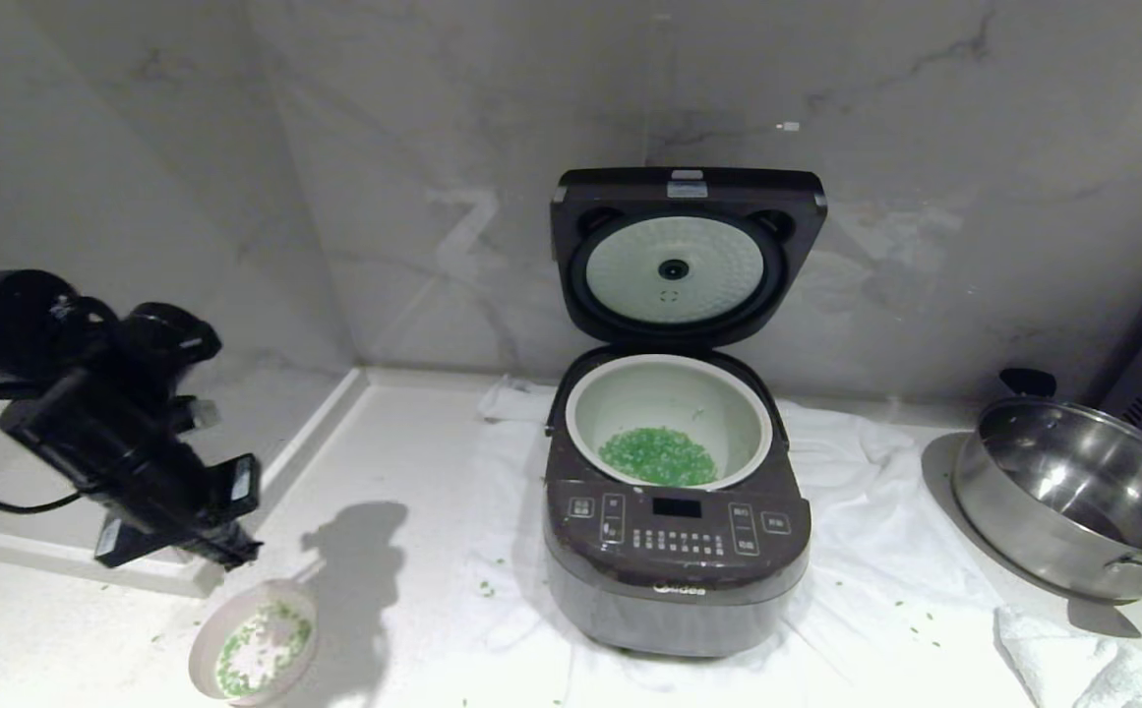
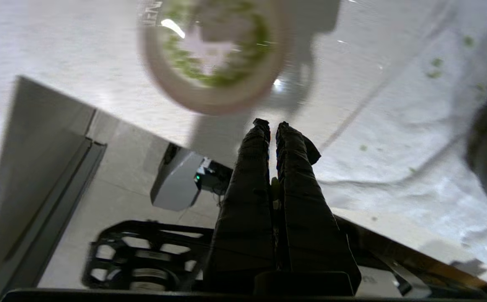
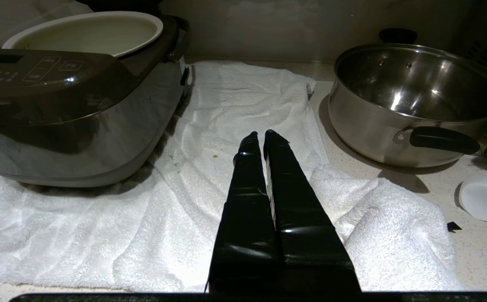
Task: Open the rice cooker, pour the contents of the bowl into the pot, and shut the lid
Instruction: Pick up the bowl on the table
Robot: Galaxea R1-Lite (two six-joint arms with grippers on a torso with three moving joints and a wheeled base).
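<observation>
The left tool (image 1: 226, 551) is seen raised at the left of the desk (image 1: 413, 462), fingers pressed together with nothing between them. The bowl (image 1: 254, 654) sits on the desk directly below and just in front of the tool tips — apart from them, not gripped. Green bits (image 1: 261, 649) are scattered over the bowl's white inside, mostly toward the rim. In the left wrist view the bowl (image 2: 214, 54) is blurred, lying just beyond the closed fingers (image 2: 251, 167).

The rice cooker (image 1: 677, 551) stands on a white towel (image 1: 866, 551) mid-desk, well to the right of the left tool. The lid (image 1: 686, 256) is swung fully up, pale plate facing forward. The pot (image 1: 669, 418) is seated in the cooker, with a patch of green bits (image 1: 657, 457) across its bottom. A few stray bits lie on the towel and desk near the cooker's front left corner.

The right tool (image 3: 259, 136) is held well above the towel, fingers together and empty, between the cooker and a steel pan (image 1: 1072, 501) with black handles.

Writing: a logo on the cooker's lower front reads as "Midea", partly blurred — button labels and display are too small to be read.
</observation>
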